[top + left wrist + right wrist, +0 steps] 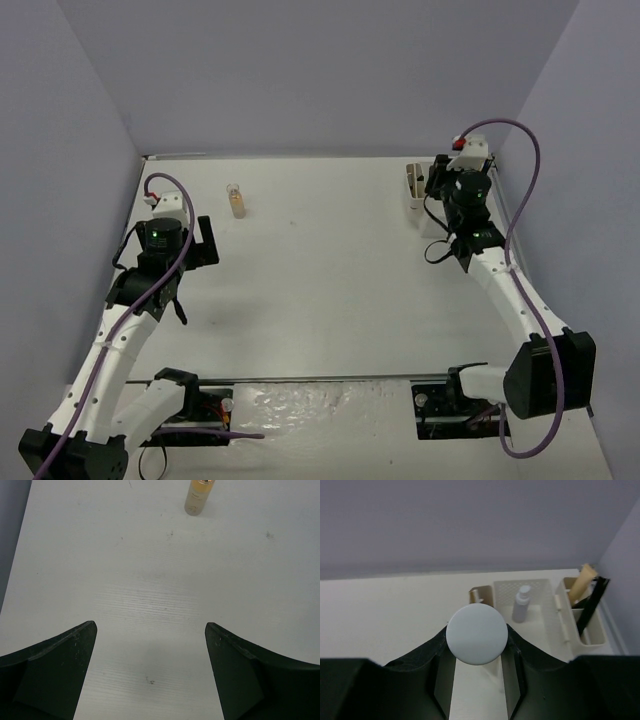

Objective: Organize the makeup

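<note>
While my right gripper clamps a round pale cap beside the white box, the amber bottle stands far left of it, likely light and slick; my wide-open left gripper should pinch it mid-body.

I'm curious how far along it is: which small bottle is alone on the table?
The amber bottle, alone on the open table; the grey-purple bottle sits inside the white box.

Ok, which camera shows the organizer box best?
Right wrist: past the held white cap, the box shows compartments, a grey bottle and black pencil inside. Top external shows a sliver beside the right arm; left wrist misses it.
</note>
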